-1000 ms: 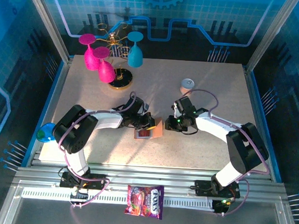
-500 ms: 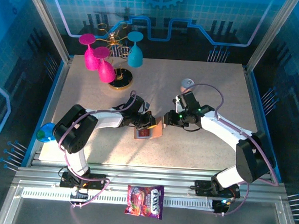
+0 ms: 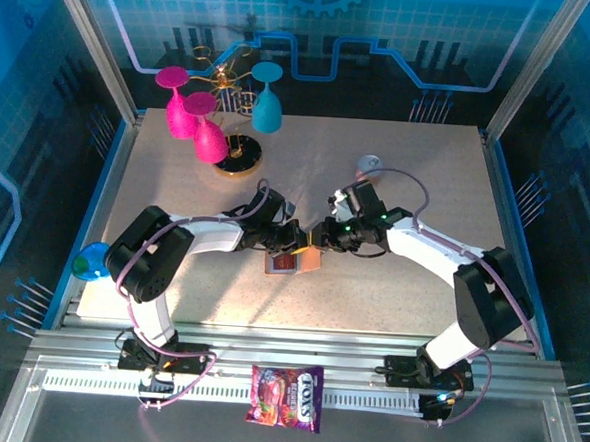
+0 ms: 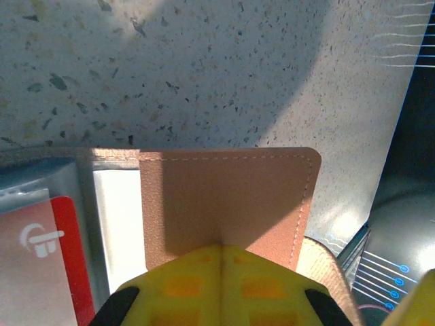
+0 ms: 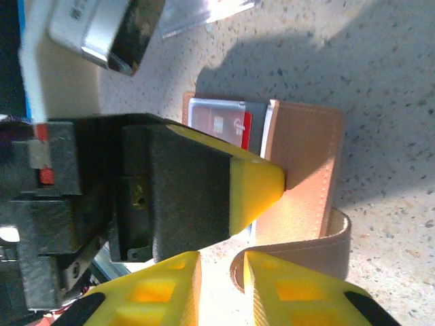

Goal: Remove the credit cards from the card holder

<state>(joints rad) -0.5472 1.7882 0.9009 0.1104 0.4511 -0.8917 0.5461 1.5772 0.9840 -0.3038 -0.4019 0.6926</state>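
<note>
The card holder (image 5: 307, 159) lies open on the desk (image 4: 204, 68), near the middle, between the two arms. In the top view both arms reach toward it from their sides and their ends almost meet above it.

The left pincer (image 4: 221, 263) is closed: we see its two yellow fingertips (image 4: 183, 285) pressed together with only a thin seam between them. Their common point rests on the tan inner flap (image 4: 224, 197) of the card holder. Just left of this flap there is a clear pocket (image 4: 117, 224), and beside it a red card (image 4: 68, 258) with a white sign sits in the holder. In the view of the right wrist we see this same card in its pocket, partly hidden behind the left pincer.

The right pincer (image 5: 221, 275) hangs low at the other edge of the card holder. Its yellow fingers stand near to each other, with a narrow gap. The outer flap (image 5: 319, 248) of the holder curls up from the desk and its end comes just to this gap. The fingers do not pinch it yet.

At the far left of the desk hang two pink glasses (image 3: 193, 123) and a blue glass (image 3: 268, 104) on a gold rack. A colourful candy packet (image 3: 286, 396) lies on the rails in front of the desk.
</note>
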